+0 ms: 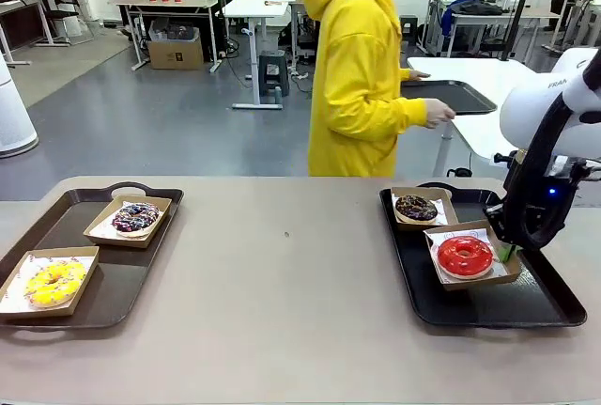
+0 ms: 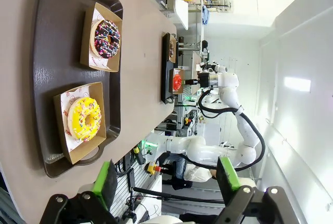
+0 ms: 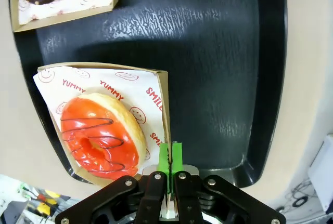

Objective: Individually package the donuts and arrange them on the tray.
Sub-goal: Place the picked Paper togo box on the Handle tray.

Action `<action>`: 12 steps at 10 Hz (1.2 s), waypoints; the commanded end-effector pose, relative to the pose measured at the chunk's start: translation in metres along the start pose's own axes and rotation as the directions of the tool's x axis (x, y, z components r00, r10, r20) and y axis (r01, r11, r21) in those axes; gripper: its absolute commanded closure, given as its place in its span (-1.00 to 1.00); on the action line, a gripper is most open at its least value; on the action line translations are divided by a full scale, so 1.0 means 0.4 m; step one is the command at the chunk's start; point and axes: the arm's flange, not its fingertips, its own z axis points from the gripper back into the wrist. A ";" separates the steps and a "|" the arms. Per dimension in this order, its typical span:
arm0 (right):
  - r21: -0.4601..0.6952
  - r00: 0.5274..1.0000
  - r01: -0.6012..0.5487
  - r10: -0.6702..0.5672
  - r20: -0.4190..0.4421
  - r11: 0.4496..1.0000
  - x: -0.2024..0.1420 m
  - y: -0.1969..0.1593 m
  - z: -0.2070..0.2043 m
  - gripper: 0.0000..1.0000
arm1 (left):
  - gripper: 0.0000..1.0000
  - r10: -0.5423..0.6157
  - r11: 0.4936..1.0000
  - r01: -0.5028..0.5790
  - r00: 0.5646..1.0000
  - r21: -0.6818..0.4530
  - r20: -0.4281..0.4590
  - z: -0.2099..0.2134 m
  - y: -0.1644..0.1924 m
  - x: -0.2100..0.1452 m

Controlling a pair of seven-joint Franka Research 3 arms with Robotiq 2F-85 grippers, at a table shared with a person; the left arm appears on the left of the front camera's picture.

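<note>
On the black right tray (image 1: pixel 545 302) a red-glazed donut (image 1: pixel 465 256) lies in a paper-lined cardboard box (image 1: pixel 502 278). My right gripper (image 1: pixel 507 253) is shut on that box's right wall. The right wrist view shows the green pads (image 3: pixel 169 156) pinched on the box wall (image 3: pixel 165 104), beside the red donut (image 3: pixel 101 138). Behind it, a chocolate donut (image 1: pixel 416 208) sits in its own box. The brown left tray (image 1: pixel 56 226) holds a boxed sprinkled chocolate donut (image 1: pixel 136 218) and a boxed yellow donut (image 1: pixel 54 283). My left gripper (image 2: pixel 166 180) hangs open off to the side of the yellow donut (image 2: pixel 85 119) and the sprinkled one (image 2: pixel 106 38).
A person in a yellow hoodie (image 1: pixel 362 67) stands at the far side, turned away, with a hand on another dark tray (image 1: pixel 451 95) on a white table behind. Bare beige tabletop (image 1: pixel 282 273) lies between the two trays.
</note>
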 end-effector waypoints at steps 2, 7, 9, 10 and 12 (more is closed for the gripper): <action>0.031 1.000 -0.009 0.009 0.003 0.999 0.009 -0.011 -0.029 0.97 | -1.00 0.017 1.000 -0.017 1.000 0.008 0.010 -0.002 -0.009 -0.004; 0.031 1.000 -0.013 0.013 -0.003 0.999 0.015 -0.012 -0.034 0.97 | -1.00 0.017 1.000 -0.017 1.000 0.008 0.010 -0.002 -0.009 -0.004; 0.031 1.000 -0.010 0.010 -0.007 0.999 0.020 -0.012 -0.042 0.97 | -1.00 0.017 1.000 -0.017 1.000 0.008 0.010 -0.002 -0.009 -0.004; 0.030 1.000 -0.014 0.015 -0.004 0.999 0.021 -0.012 -0.048 0.97 | -1.00 0.017 1.000 -0.017 1.000 0.008 0.010 -0.002 -0.009 -0.004; 0.027 0.999 -0.025 0.025 0.024 0.999 0.022 -0.014 -0.053 0.97 | -1.00 0.017 1.000 -0.017 1.000 0.008 0.010 -0.002 -0.009 -0.004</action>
